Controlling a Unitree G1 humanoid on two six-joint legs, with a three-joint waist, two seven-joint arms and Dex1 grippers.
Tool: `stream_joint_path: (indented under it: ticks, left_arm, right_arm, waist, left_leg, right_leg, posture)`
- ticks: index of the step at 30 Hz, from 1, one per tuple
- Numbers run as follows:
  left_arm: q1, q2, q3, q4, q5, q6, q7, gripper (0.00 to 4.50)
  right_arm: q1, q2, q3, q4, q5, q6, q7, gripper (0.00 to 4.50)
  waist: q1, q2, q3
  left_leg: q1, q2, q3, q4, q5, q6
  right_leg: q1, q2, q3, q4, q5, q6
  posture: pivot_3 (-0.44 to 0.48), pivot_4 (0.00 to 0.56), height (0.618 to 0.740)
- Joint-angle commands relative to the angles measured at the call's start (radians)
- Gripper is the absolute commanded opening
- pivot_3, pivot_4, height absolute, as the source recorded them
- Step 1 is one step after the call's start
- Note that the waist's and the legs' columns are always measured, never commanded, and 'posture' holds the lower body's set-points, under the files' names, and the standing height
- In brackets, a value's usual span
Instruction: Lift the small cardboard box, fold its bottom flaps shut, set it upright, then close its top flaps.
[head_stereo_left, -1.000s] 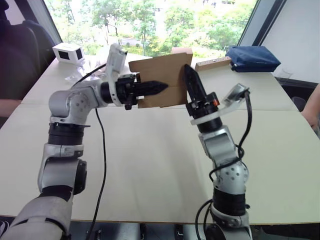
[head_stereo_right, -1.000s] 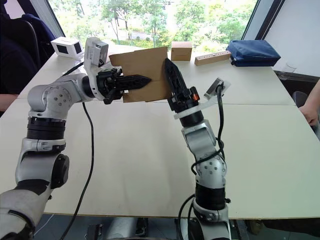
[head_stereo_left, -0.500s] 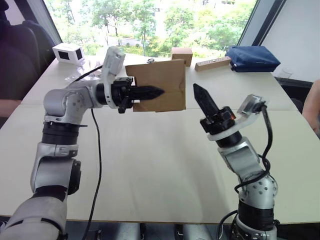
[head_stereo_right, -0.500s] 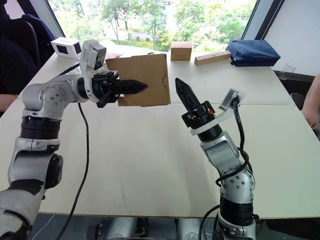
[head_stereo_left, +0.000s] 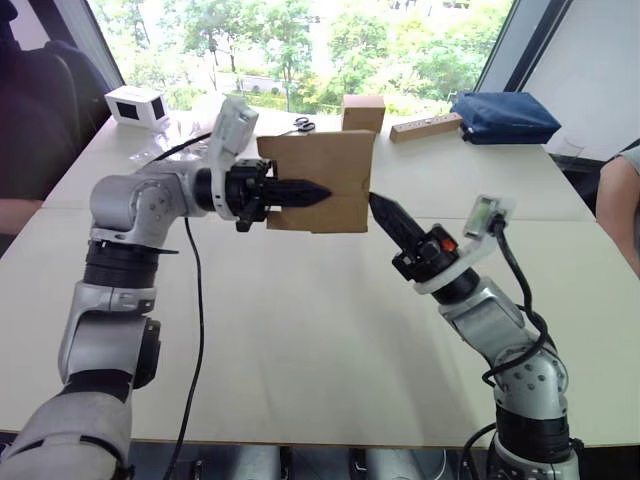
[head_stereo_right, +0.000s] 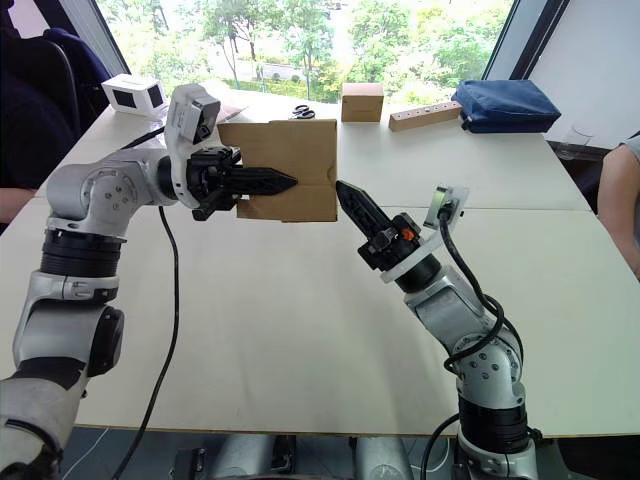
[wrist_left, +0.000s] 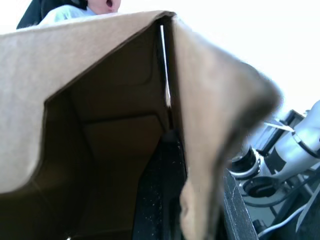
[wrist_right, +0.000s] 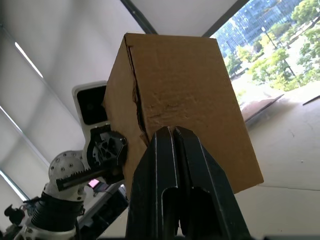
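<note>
the left gripper (head_stereo_left: 300, 192) is clamped on the small cardboard box (head_stereo_left: 322, 178), held in the air above the table's (head_stereo_left: 300, 330) far half. the right gripper (head_stereo_left: 385, 211), fingers pressed together, points at its right edge, probably touching.

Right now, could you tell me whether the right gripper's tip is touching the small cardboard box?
Cannot tell. In the right eye view the right gripper meets the right edge of the small cardboard box, yet no view shows contact or a gap plainly.
</note>
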Motion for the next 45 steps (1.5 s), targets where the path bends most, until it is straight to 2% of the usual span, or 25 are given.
stream_joint_path:
  ticks: [1,13,16,20,25,27,31,36,38,40,45]
  left_arm:
    - [-0.024,-0.002,-0.014,-0.012,0.020,-0.028,-0.003,0.00]
    - [-0.007,-0.004,-0.040,-0.029,0.057,-0.039,-0.023,0.00]
    - [-0.006,0.031,-0.064,-0.055,0.101,-0.077,-0.033,0.00]
    - [-0.047,0.084,-0.126,-0.072,0.171,-0.086,-0.036,0.00]
    - [-0.172,0.190,-0.376,-0.063,0.387,-0.170,-0.166,0.00]
    - [-0.232,0.197,-0.485,-0.040,0.485,-0.206,-0.210,0.00]
    - [-0.334,0.183,-0.679,0.012,0.639,-0.265,-0.230,0.00]
    - [-0.380,0.164,-0.792,0.028,0.709,-0.317,-0.230,0.00]
    - [-0.441,0.154,-0.895,-0.008,0.661,-0.225,-0.230,0.00]
    - [-0.492,0.101,-0.962,-0.013,0.660,-0.159,-0.230,0.00]
    - [-0.501,0.059,-1.017,-0.049,0.638,-0.130,-0.230,0.00]
  right_arm:
    - [-0.025,0.008,0.039,-0.038,0.006,0.014,0.029,0.05]
    - [-0.014,0.005,0.077,-0.045,-0.064,0.037,0.047,0.05]
    - [0.047,-0.044,0.001,-0.058,-0.055,0.036,0.043,0.05]
    - [0.137,-0.176,-0.108,-0.094,-0.048,0.066,0.042,0.05]
    - [0.243,-0.461,-0.211,-0.144,-0.051,0.180,0.142,0.05]
    - [0.289,-0.555,-0.228,-0.175,-0.167,0.147,0.212,0.05]
    - [0.363,-0.707,-0.215,-0.256,-0.249,0.176,0.308,0.05]
    - [0.359,-0.760,-0.150,-0.337,-0.321,0.205,0.295,0.05]
    - [0.343,-0.747,-0.093,-0.384,-0.388,0.203,0.245,0.05]
    - [0.346,-0.741,-0.038,-0.412,-0.462,0.202,0.209,0.05]
    - [0.314,-0.728,0.037,-0.423,-0.580,0.212,0.154,0.05]
  waist:
    - [0.000,0.000,0.000]
    - [0.000,0.000,0.000]
    - [0.003,0.000,0.000]
    - [0.005,0.000,0.000]
    - [0.004,-0.001,0.000]
    - [0.006,0.000,0.000]
    - [0.015,0.000,0.000]
    - [0.020,0.000,0.000]
    - [0.025,-0.001,0.000]
    - [0.029,-0.002,0.001]
    - [0.027,-0.001,0.000]
  left_leg:
    - [0.000,0.000,0.000,0.000,0.000,0.000]
    - [0.000,0.000,0.000,0.000,0.000,0.000]
    - [0.000,0.000,0.000,0.000,0.000,0.000]
    - [-0.001,0.000,0.000,0.000,0.000,0.000]
    - [-0.001,-0.001,0.000,0.001,-0.001,0.001]
    - [-0.001,-0.001,0.000,0.001,-0.001,0.001]
    - [-0.001,-0.001,0.000,0.001,-0.001,0.001]
    - [-0.001,-0.001,0.000,0.001,-0.001,0.002]
    - [-0.002,0.000,0.000,0.001,-0.001,0.002]
    - [-0.003,0.000,-0.001,0.002,-0.001,0.002]
    - [-0.004,-0.001,-0.001,0.003,-0.002,0.004]
  right_leg:
    - [0.000,0.000,0.000,0.000,0.000,0.000]
    - [0.000,0.000,0.000,0.000,0.000,0.000]
    - [0.000,0.000,0.000,0.000,0.000,0.000]
    - [0.000,-0.001,0.000,0.000,0.000,0.000]
    - [0.000,0.000,0.000,-0.001,0.000,0.000]
    - [0.000,0.000,0.000,-0.001,0.000,0.000]
    - [0.000,0.001,0.000,-0.002,-0.002,-0.002]
    - [0.000,0.001,0.000,-0.002,-0.002,-0.002]
    - [-0.001,0.001,0.000,-0.002,-0.002,-0.002]
    - [-0.001,0.001,0.000,-0.002,-0.002,-0.002]
    - [0.000,0.000,0.003,-0.006,-0.003,-0.002]
  posture:
    - [0.000,0.150,0.740]
    - [0.000,0.150,0.740]
    - [0.000,0.150,0.740]
    - [0.000,0.150,0.740]
    - [0.000,0.150,0.740]
    - [0.000,0.150,0.740]
    - [0.000,0.150,0.740]
    - [0.000,0.150,0.740]
    - [0.000,0.150,0.740]
    - [0.000,0.150,0.740]
    - [0.000,0.150,0.740]
